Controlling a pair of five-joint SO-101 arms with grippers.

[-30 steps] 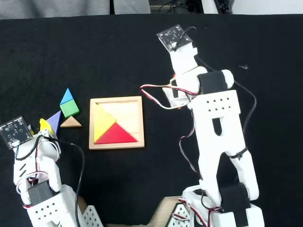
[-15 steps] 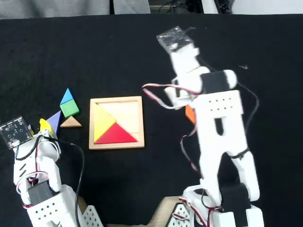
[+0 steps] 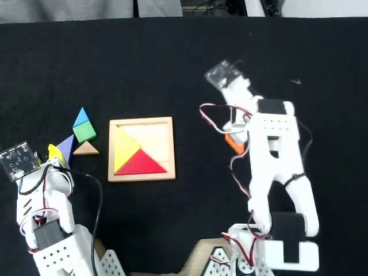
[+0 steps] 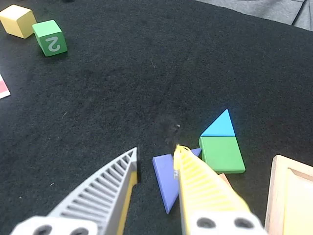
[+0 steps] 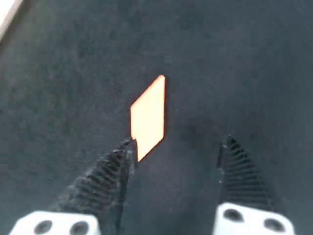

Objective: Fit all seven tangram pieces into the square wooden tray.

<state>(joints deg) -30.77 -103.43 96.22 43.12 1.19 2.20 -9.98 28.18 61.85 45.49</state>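
Well right of the wooden tray [image 3: 141, 121], the orange piece [image 5: 147, 117] lies flat on the desk [image 3: 172, 69]; right jaws stand apart, piece off-centre beside one tip; closing here risks nudging it away.

The table is covered with black cloth [image 3: 144, 69], matt and slightly fuzzy like felt, with a few pale specks of lint. The tray [image 3: 141, 121] is pale bare wood with a smooth face. The yellow triangle [image 3: 122, 150] and red triangle [image 3: 142, 164] lying in it, and the green square [image 4: 221, 153], blue triangle [image 4: 218, 127] and orange piece [image 5: 147, 116] on the cloth, look smooth and evenly painted, with little shine. The yellow cube [image 4: 17, 20] and green cube [image 4: 50, 43] have the same smooth, dull finish. The left arm [image 3: 57, 198] and right arm [image 3: 261, 172] are hard white plastic. The left gripper [image 4: 155, 149] is ribbed plastic, one finger grey and one yellow. The right gripper [image 5: 178, 142] is matt black plastic with toothed ridges.
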